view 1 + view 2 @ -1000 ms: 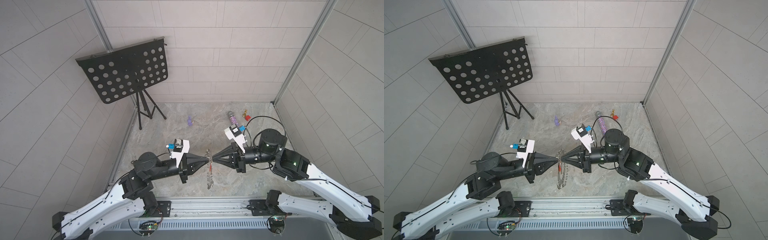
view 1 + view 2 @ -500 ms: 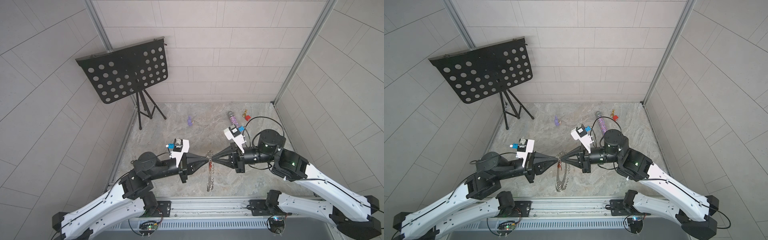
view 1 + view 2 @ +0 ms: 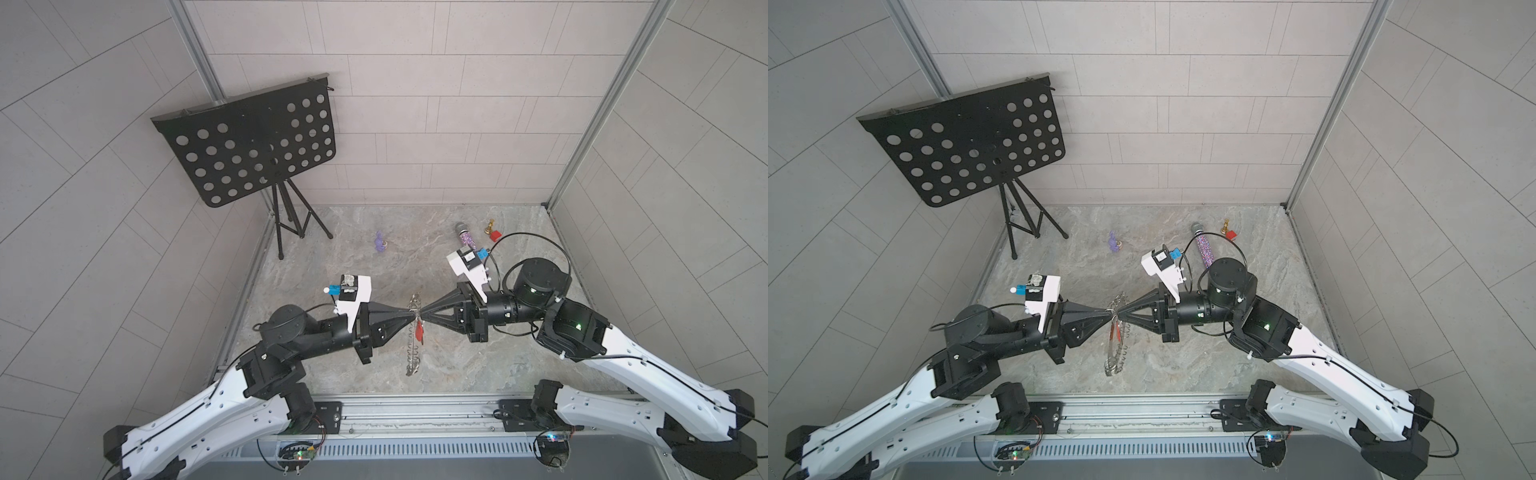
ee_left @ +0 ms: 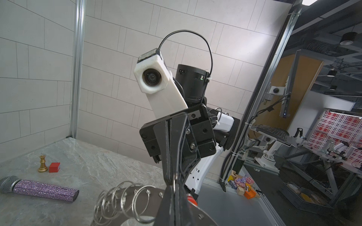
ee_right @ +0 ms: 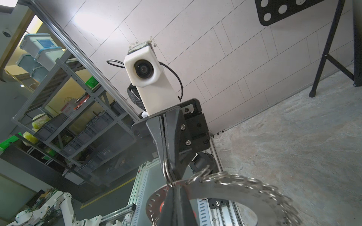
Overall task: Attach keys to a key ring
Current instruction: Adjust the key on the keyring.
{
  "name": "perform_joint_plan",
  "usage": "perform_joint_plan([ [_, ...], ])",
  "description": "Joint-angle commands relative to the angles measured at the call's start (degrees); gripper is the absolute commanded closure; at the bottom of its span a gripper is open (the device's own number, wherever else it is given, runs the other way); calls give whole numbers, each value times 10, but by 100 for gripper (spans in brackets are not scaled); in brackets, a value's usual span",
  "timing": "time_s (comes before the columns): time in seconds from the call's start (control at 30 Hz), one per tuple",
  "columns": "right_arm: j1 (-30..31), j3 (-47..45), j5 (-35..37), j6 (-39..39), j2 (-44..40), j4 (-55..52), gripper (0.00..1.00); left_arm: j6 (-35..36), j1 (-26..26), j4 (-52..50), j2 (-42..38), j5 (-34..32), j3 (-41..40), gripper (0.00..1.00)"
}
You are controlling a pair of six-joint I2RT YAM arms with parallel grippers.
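Observation:
The key ring (image 3: 412,357) is a flat grey disc fringed with wire loops (image 4: 125,197). It hangs edge-on above the floor in both top views, between my two grippers. My left gripper (image 3: 412,318) is shut on its rim, and the disc (image 4: 201,216) spreads under those fingers in the left wrist view. My right gripper (image 3: 422,317) meets it tip to tip and is shut on a thin silver piece, seemingly the key. The key's red tag (image 3: 419,331) hangs just under the right fingertips, against the disc (image 5: 235,193). The key's blade is hidden.
A black music stand (image 3: 249,145) stands at the back left on a tripod. Near the back right lie a glittery microphone (image 3: 465,237), a gold chess piece (image 3: 490,226) and a red cube (image 3: 495,237). A small purple figure (image 3: 380,243) sits mid-back. A metal rail (image 3: 415,405) runs along the front.
My right gripper has closed, its tip still meeting the left gripper's tip at the disc. The left arm and the disc have stayed about where they were.

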Motion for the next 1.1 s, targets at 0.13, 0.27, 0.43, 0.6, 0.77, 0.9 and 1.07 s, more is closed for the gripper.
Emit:
perform_joint_plan([
  [0.13, -10, -22, 7, 26, 20, 41, 100, -10, -3, 79, -5, 29, 17, 100],
  [0.27, -14, -18, 26, 9, 0, 33, 98, -5, -3, 60, -6, 19, 14, 100],
  [0.43, -35, -18, 50, -9, -49, 26, 71, -6, -4, 43, -9, 5, 1, 100],
  [0.6, -40, -6, 76, -55, -78, -19, 61, -12, -3, 40, -14, -6, -5, 100],
  [0.77, -33, 11, 41, -88, -67, -47, 60, -17, -3, 43, -10, -10, -6, 100],
  [0.9, 1, 31, 42, -124, -49, -77, 60, -23, -3, 51, -5, -14, -6, 100],
  [1.07, 37, 46, 60, -153, -29, -94, 60, -37, -3, 79, -5, -23, -18, 100],
])
